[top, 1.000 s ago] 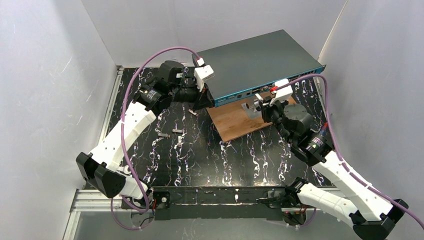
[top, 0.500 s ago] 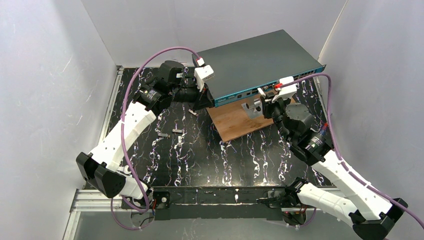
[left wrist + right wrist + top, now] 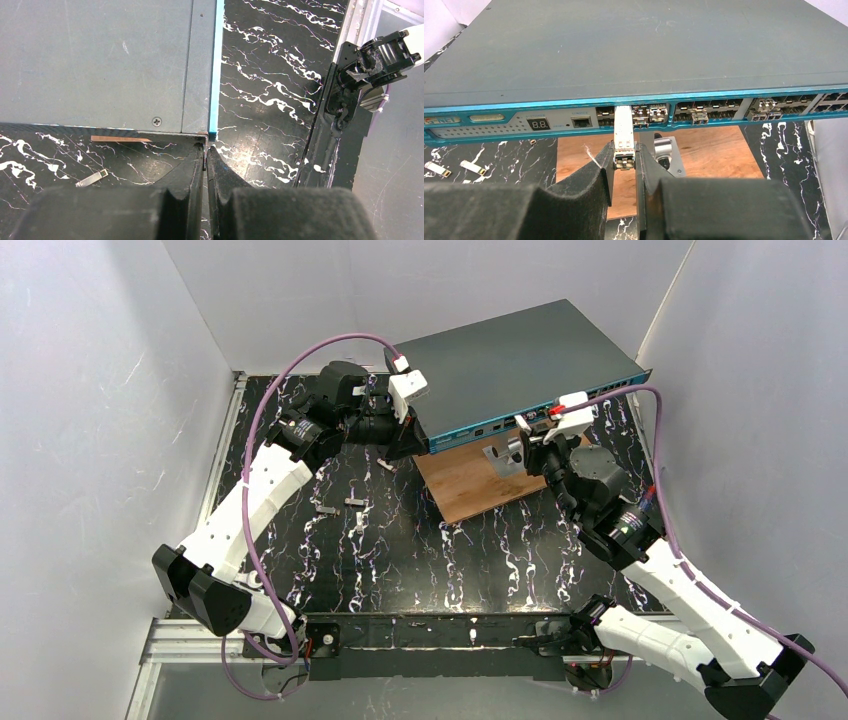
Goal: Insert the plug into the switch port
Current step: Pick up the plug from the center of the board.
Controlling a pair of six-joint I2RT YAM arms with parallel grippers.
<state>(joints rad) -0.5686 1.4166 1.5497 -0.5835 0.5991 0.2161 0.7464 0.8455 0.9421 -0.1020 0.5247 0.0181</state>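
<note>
The switch (image 3: 520, 350) is a wide flat dark grey box with a teal front strip of sockets (image 3: 709, 107), lying at the back on a board. My right gripper (image 3: 624, 156) is shut on the plug (image 3: 624, 132), a small silver module. The plug's front end is just in front of a socket of the teal strip, left of the middle. In the top view the right gripper (image 3: 527, 440) is right at the switch front. My left gripper (image 3: 205, 152) is shut, its tips pinching a thin edge at the switch's near left corner (image 3: 197, 132); it also shows in the top view (image 3: 408, 437).
A brown wooden board (image 3: 470, 485) lies under the switch, with a silver metal bracket (image 3: 669, 152) on it just right of my right fingers. Loose small modules lie on the black marbled table (image 3: 350, 505), (image 3: 436, 169), (image 3: 92, 177). White walls close in on three sides.
My right gripper has moved forward to the switch front with the plug, mostly in the first half second. The left arm has not moved.
</note>
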